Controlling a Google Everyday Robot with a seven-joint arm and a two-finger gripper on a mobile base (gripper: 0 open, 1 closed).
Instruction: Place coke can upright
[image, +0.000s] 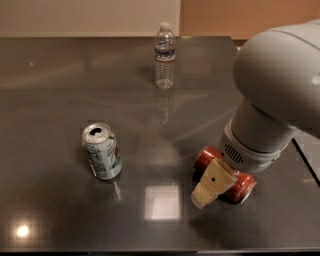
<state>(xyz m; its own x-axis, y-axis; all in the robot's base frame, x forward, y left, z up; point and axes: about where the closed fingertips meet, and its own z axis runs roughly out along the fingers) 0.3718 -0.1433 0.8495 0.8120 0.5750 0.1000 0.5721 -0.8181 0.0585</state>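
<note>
Gripper (214, 181) at a toppled coke can (240, 186) near the dark table's (60, 210) front-right corner.
The white arm (275, 100) crosses the right edge; a water bottle (164, 56) stands by the back edge; a silver-and-green can (102, 151) stands left; whether the gripper holds anything cannot be told.

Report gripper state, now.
Gripper: down at the coke can, which lies on its side on the table; open or closed cannot be told.

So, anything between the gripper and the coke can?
Nothing visible. The gripper is right at the coke can, which lies on its side; the silver-green can and water bottle stand apart, left.
</note>
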